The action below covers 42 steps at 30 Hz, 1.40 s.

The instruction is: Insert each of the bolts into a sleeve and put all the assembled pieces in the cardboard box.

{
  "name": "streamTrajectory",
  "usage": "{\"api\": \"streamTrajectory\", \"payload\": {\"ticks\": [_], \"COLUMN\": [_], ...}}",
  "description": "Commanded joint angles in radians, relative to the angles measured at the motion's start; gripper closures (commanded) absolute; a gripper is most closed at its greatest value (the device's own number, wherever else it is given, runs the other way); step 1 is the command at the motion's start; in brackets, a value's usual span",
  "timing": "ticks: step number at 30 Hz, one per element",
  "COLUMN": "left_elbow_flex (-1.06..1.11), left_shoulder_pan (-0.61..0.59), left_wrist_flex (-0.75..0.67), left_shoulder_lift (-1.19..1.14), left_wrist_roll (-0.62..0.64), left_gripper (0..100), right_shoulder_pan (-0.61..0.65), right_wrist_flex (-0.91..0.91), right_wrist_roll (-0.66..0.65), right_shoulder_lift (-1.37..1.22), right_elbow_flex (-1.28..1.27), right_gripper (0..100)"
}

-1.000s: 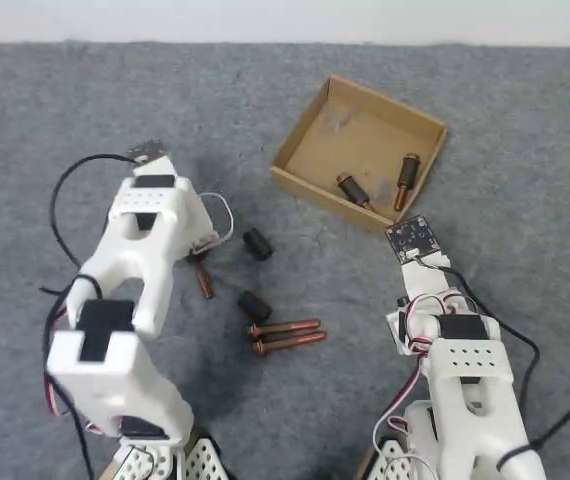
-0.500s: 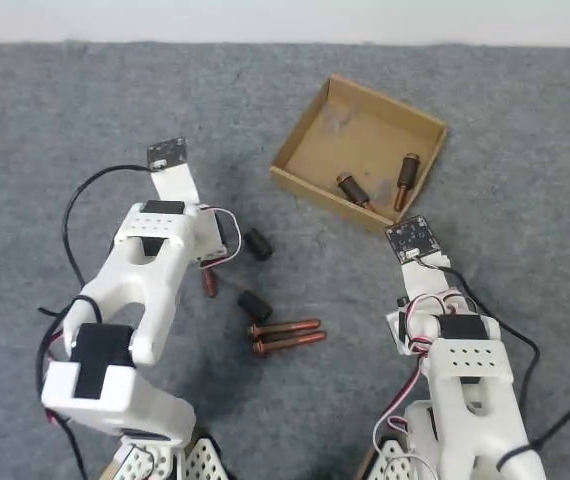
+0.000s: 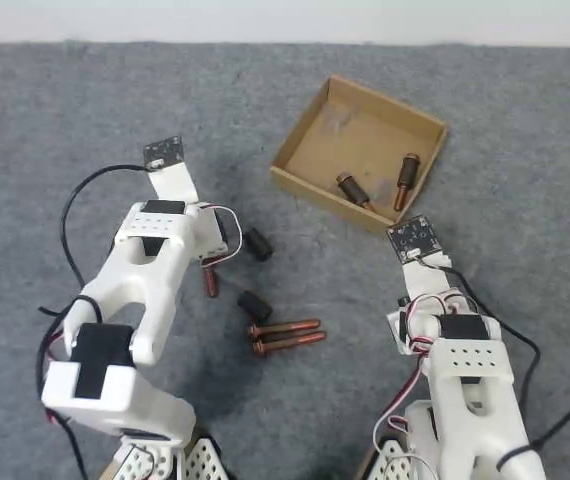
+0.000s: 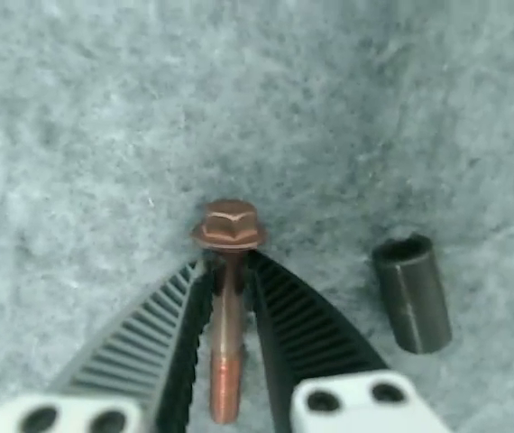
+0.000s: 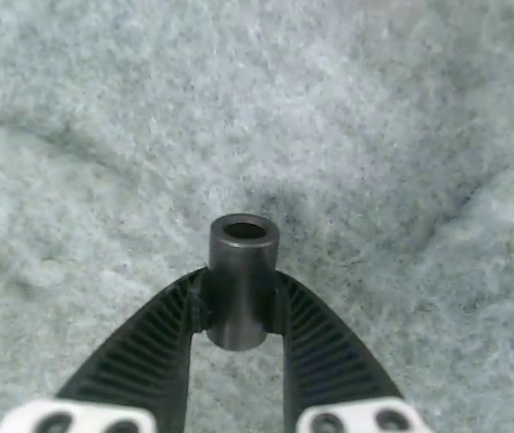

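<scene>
Left fingers [image 4: 162,325]: closed on the shank of 1 copper-coloured held bolt [image 4: 227,307], the hex head projecting past the fingertips over the grey felt surface [image 4: 77,108]. 1 dark nearby sleeve [image 4: 411,293] lay on its side on the surface close to that bolt, not touching it.

Right fingers [image 5: 149,352]: closed round 1 dark held sleeve [image 5: 242,280], its open bore standing clear beyond the fingertips, felt surface behind.

Left arm [image 3: 150,270]: on the left side of the surface in the high view, the held bolt showing just under its wrist.

Right arm [image 3: 455,350]: on the right side, its wrist camera board just in front of the near corner of the box.

Loose sleeves, 2: upper loose sleeve [image 3: 256,243] and lower loose sleeve [image 3: 254,303], both on the surface just beside the left arm. Which of them the left wrist view showed could not be told.

Loose bolts, 2: first loose bolt [image 3: 283,328] and second loose bolt [image 3: 289,343], lying side by side, near the lower loose sleeve.

Cardboard box [image 3: 310,190]: open-topped, at the far side between the arms, holding 2 assembled pieces, [image 3: 353,189] and [image 3: 406,180], apart from each other.
</scene>
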<state>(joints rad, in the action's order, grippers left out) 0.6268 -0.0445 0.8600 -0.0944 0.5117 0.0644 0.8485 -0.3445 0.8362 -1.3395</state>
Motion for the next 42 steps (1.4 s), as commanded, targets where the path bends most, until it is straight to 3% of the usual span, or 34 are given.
{"api": "streamTrajectory", "payload": {"ticks": [1,7,15,21,26,32,42], "left_elbow_flex": [-0.102,-0.275,-0.292,-0.282,-0.130,0.058,0.108], "left_shoulder_pan": [-0.003,-0.005,-0.005,-0.006,0.003,0.003,0.003], "left_wrist_flex": [0.051,0.204,0.226,0.224,0.115,-0.049,-0.097], "left_shoulder_lift": [-0.040,-0.198,-0.222,-0.180,-0.052,0.112,0.157], "left_wrist_roll": [0.077,0.077,0.072,-0.074,-0.157,-0.158,-0.158], "left_gripper": [95,95,99,99,99,99,99], "right_shoulder_pan": [-0.015,-0.015,-0.015,-0.013,-0.007,0.082,0.214], "right_wrist_flex": [-0.010,-0.010,-0.008,-0.039,-0.113,-0.374,-0.529], "right_wrist_roll": [-0.021,-0.020,-0.018,-0.015,0.083,0.160,0.213], "right_shoulder_lift": [0.039,0.039,0.039,0.048,0.039,0.038,0.038], "right_elbow_flex": [0.003,0.003,0.003,0.034,0.140,0.164,0.157], "right_gripper": [99.1,99.1,99.1,99.1,99.1,99.1,98.9]}}
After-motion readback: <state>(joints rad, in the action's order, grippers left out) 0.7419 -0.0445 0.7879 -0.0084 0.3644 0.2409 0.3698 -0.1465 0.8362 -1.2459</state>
